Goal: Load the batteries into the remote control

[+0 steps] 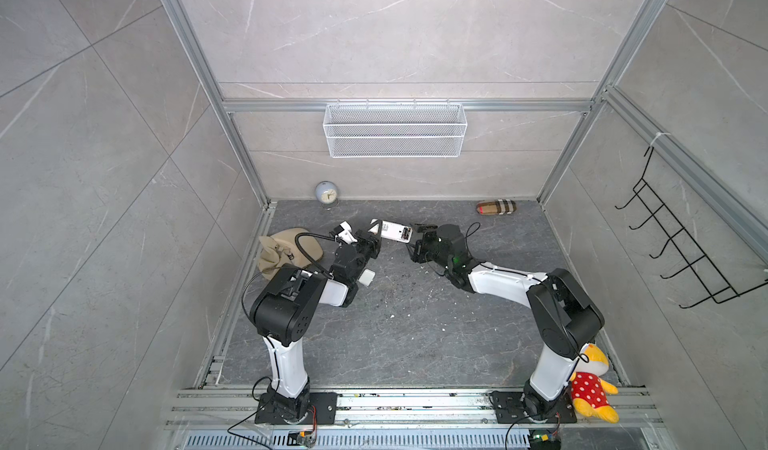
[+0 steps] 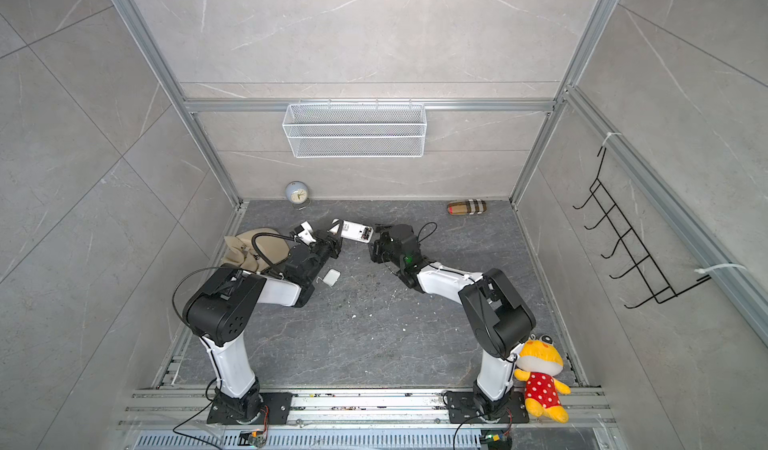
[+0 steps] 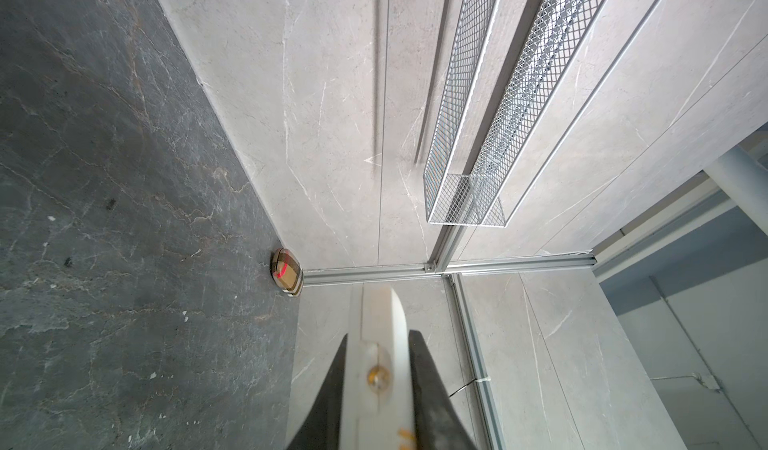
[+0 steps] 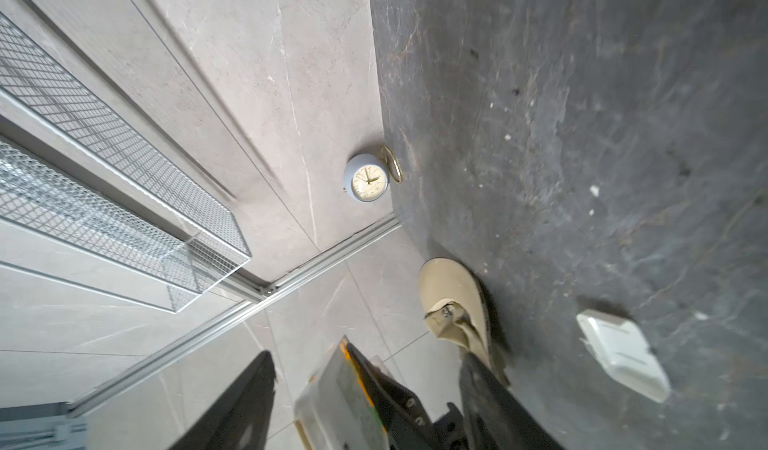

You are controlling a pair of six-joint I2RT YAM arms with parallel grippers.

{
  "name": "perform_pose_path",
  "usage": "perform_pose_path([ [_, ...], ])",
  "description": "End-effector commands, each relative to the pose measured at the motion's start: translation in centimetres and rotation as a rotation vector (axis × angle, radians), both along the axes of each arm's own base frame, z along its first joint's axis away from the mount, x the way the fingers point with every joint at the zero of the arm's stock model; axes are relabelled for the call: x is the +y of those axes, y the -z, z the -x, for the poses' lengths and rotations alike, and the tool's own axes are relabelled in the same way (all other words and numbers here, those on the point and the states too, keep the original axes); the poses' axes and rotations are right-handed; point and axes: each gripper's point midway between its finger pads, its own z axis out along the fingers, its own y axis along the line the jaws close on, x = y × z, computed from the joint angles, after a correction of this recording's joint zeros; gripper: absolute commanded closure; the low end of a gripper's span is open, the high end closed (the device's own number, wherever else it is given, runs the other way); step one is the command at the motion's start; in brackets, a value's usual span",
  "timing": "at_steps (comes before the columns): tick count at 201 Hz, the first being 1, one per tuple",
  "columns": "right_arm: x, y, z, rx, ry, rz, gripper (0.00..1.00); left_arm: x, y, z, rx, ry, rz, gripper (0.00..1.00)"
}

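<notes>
Both top views show the remote control (image 1: 395, 231) held off the floor (image 1: 415, 335), 1 end pinched tight in the left gripper (image 1: 377, 232), its uncovered battery bay facing the right gripper (image 1: 417, 238). Dark shapes in the bay are probably the batteries (image 1: 405, 233); I cannot tell how many. The back cover (image 1: 368, 277) lies on the floor, so closing remains. The right wrist view shows that gripper's fingers (image 4: 232, 406) spread wide, clamping nothing.

Round clock (image 1: 326, 194), plaid pouch (image 1: 496, 208), beige cloth bag (image 1: 286, 249), yellow plush toy (image 1: 592, 385), mesh basket (image 1: 395, 129).
</notes>
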Motion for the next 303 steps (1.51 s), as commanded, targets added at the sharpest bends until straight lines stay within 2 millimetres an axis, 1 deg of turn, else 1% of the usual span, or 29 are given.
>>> perform_pose_path([
  [1, -0.7, -2.3, 0.2, -0.093, -0.150, 0.146, 0.25, 0.8, -4.2, 0.8, -0.105, 0.001, 0.062, 1.00],
  [8, -0.6, -3.0, 0.0, -0.139, -0.194, 0.183, 0.23, 0.8, -4.2, 0.8, -0.103, 0.000, 0.066, 1.00],
  [23, 0.6, -4.7, -0.4, -0.237, -0.337, 0.263, 0.22, 0.8, -4.2, 0.8, -0.092, 0.012, 0.085, 1.00],
  [40, 1.9, -5.5, 0.0, -0.317, -0.469, 0.330, 0.23, 0.7, -4.4, 0.7, -0.084, 0.027, 0.109, 1.00],
  [61, 2.6, -6.1, 0.6, -0.383, -0.540, 0.344, 0.25, 0.7, -4.3, 0.6, -0.065, 0.039, 0.135, 1.00],
  [83, 2.6, -5.6, 1.5, -0.386, -0.587, 0.383, 0.26, 0.8, -4.1, 0.4, -0.034, 0.052, 0.184, 1.00],
  [104, 1.8, -4.8, 2.2, -0.369, -0.598, 0.448, 0.27, 0.7, -4.2, 0.2, -0.023, 0.062, 0.207, 1.00],
  [125, 1.1, -4.8, 2.6, -0.380, -0.605, 0.502, 0.25, 0.7, -4.3, 0.4, -0.022, 0.065, 0.209, 1.00],
  [161, 1.0, -5.0, 2.7, -0.387, -0.611, 0.527, 0.23, 0.7, -4.4, 0.5, -0.025, 0.071, 0.208, 1.00],
  [174, 1.3, -4.7, 2.6, -0.382, -0.615, 0.509, 0.26, 0.7, -4.7, 0.6, -0.031, 0.075, 0.210, 1.00],
  [186, 1.8, -4.8, 2.5, -0.391, -0.615, 0.478, 0.31, 0.6, -4.8, 0.5, -0.030, 0.077, 0.210, 1.00],
  [206, 2.8, -4.9, 2.3, -0.392, -0.613, 0.427, 0.36, 0.6, -4.7, 0.6, -0.027, 0.080, 0.210, 1.00],
  [216, 3.2, -4.6, 2.3, -0.385, -0.617, 0.416, 0.42, 0.6, -4.7, 0.6, -0.026, 0.081, 0.209, 1.00],
  [236, 3.8, -4.4, 2.1, -0.384, -0.608, 0.383, 0.49, 0.6, -4.6, 0.6, -0.024, 0.083, 0.217, 1.00],
  [247, 4.1, -4.3, 2.1, -0.382, -0.606, 0.364, 0.55, 0.5, -4.5, 0.6, -0.017, 0.084, 0.224, 1.00],
  [271, 4.2, -3.9, 2.1, -0.374, -0.600, 0.351, 0.59, 0.6, -4.6, 0.5, -0.020, 0.082, 0.227, 1.00],
  [286, 4.1, -4.0, 2.1, -0.377, -0.594, 0.349, 0.64, 0.6, -4.6, 0.5, -0.018, 0.082, 0.227, 1.00],
  [295, 4.1, -4.0, 2.1, -0.376, -0.592, 0.349, 0.64, 0.6, -4.6, 0.5, -0.018, 0.084, 0.229, 1.00],
  [303, 4.1, -4.0, 2.1, -0.378, -0.593, 0.347, 0.68, 0.5, -4.6, 0.5, -0.017, 0.086, 0.230, 1.00],
])
